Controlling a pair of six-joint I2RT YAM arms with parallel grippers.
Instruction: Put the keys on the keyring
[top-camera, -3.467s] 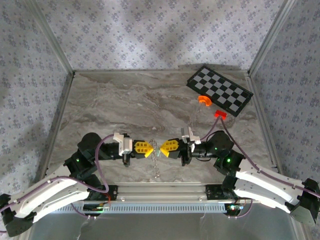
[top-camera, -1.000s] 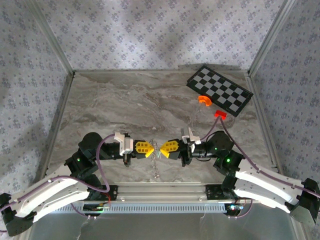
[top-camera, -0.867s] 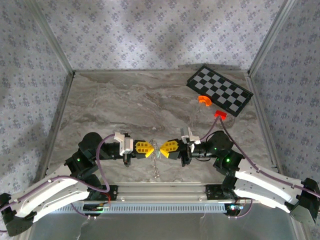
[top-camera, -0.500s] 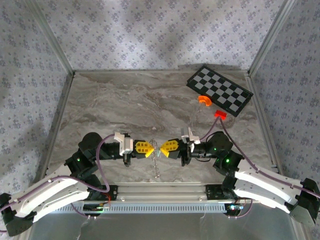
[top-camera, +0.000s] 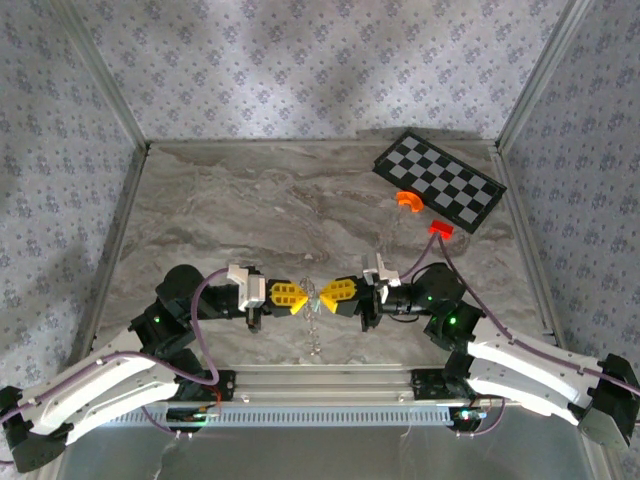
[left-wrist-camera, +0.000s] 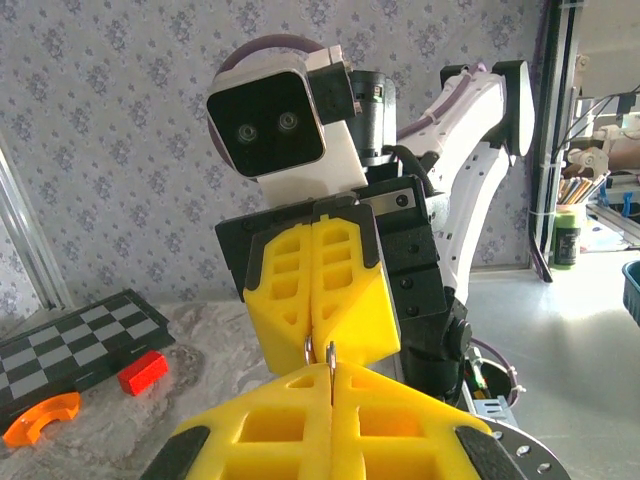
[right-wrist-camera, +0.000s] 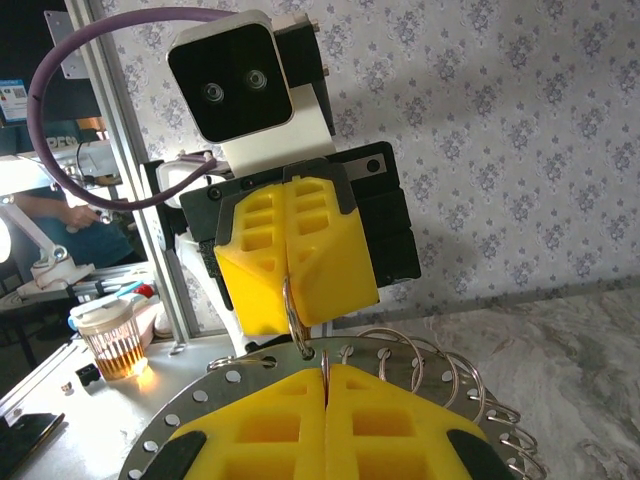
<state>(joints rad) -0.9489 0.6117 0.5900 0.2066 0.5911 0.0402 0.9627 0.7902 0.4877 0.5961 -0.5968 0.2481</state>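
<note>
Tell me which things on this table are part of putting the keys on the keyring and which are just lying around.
For the job: keyring, a metal disc with wire rings round its edge, one pinched in the left gripper; a key, apparently in the right gripper.
Lying about: orange curved piece, red block, checkerboard, all at the far right.

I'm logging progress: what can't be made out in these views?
- Keys: too small in top view; in wrist views, hidden if inside the shut left gripper or right gripper.
- Whether the keyring carries a key: same grip hides it.
</note>
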